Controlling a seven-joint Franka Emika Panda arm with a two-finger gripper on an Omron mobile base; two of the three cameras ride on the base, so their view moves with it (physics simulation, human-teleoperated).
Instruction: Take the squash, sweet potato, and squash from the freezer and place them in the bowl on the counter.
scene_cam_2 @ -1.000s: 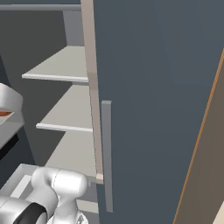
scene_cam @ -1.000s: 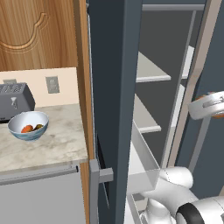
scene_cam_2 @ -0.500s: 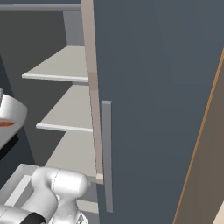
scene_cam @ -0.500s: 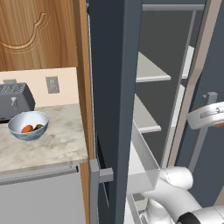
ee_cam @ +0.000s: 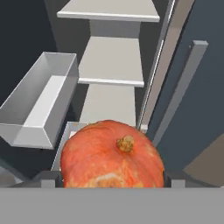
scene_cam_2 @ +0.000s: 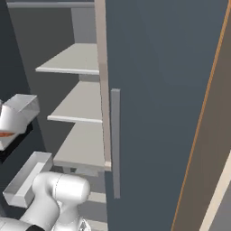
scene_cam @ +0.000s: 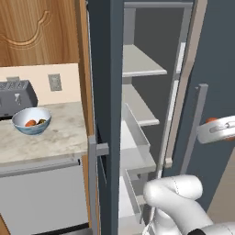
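Freezer (scene_cam: 108, 69) open, tall dark slate body, fills centre of left base view; pale shelves (scene_cam: 140, 62) stacked inside, clear drawer (scene_cam: 137, 137) pulled out below them. Door (scene_cam_2: 153, 90) swung wide, covers most of right base view, long grey handle (scene_cam_2: 115, 142) running down it at about 3 o'clock from the shelf edges. Wooden cupboard (scene_cam: 39, 32) at 10 o'clock in left base view. Surface (scene_cam: 55, 137), marbled beige over a light grey front, sits at 9 o'clock of the freezer, touching its side. Toaster (scene_cam: 16, 97) at the back of the surface, wall outlet (scene_cam: 55, 81) just beside it. Bowl (scene_cam: 31, 120) on the surface in front of the toaster, blue-white, with small orange and dark pieces already inside, too small to tell apart.

My fingers (ee_cam: 111, 177) pinch the squash (ee_cam: 111, 157), orange, round, stem nub facing up at 12 o'clock; grey tips show at 8 and 4 o'clock of it, pressed to its sides. Squash is held in the air in front of the open freezer, above the lower drawer. Clear door bin (ee_cam: 39, 103) at 10 o'clock of the squash in hand view. In left base view an orange sliver of squash peeks over my wrist at 3 o'clock, beside the door handle.
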